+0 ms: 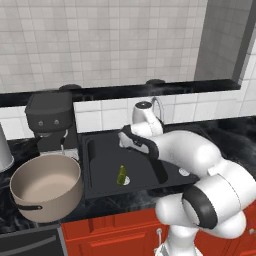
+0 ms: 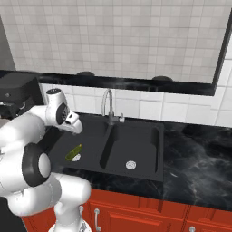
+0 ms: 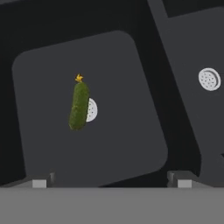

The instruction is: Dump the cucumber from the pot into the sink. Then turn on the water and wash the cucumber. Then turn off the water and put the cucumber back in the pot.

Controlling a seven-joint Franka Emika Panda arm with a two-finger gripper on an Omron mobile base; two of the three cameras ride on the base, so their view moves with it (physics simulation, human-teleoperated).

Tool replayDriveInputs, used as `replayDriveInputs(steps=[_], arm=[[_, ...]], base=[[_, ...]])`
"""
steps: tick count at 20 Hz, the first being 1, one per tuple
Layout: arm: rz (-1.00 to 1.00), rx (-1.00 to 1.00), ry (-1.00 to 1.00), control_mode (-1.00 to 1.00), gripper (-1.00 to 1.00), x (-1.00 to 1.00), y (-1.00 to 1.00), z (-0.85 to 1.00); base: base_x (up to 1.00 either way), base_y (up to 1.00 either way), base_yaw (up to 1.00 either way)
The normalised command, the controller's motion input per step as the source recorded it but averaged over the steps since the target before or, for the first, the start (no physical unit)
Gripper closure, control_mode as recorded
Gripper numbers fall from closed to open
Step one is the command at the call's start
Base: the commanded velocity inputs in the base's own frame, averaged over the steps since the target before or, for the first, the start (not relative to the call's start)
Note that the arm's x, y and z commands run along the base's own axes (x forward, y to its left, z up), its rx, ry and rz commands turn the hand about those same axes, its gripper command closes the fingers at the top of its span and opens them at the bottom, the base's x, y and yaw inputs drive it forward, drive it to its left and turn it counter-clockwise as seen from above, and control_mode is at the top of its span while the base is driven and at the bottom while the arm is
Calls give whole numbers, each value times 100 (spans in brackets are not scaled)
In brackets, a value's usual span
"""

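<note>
I have the arm folded forward from its base, elbow bent high on the near side, wrist turned down. My gripper (image 3: 112,183) points straight downward, its fingertips (image 3: 40,183) spread fully wide with nothing between them.

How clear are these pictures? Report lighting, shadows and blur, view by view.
Left base view: even flat light, the cucumber sharp against the black sink, soft shading inside the pot. Right base view: faint sheen on the marbled counter, no glare. Hand view: dim, the cucumber crisp over a drain, barely any shadow, no blur.
</note>
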Motion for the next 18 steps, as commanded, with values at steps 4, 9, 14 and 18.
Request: replayDriveInputs(steps=[4,9,14,18], arm=[[0,0,3,-100,-100,31,21,-41],[0,0,5,-100,-100,34,23,-45],[0,0,1,-100,-100,32,17,-46],[0,0,0,-100,-100,33,11,-48]], base=[[0,0,0],[0,0,0],[0,0,0],[0,0,0]])
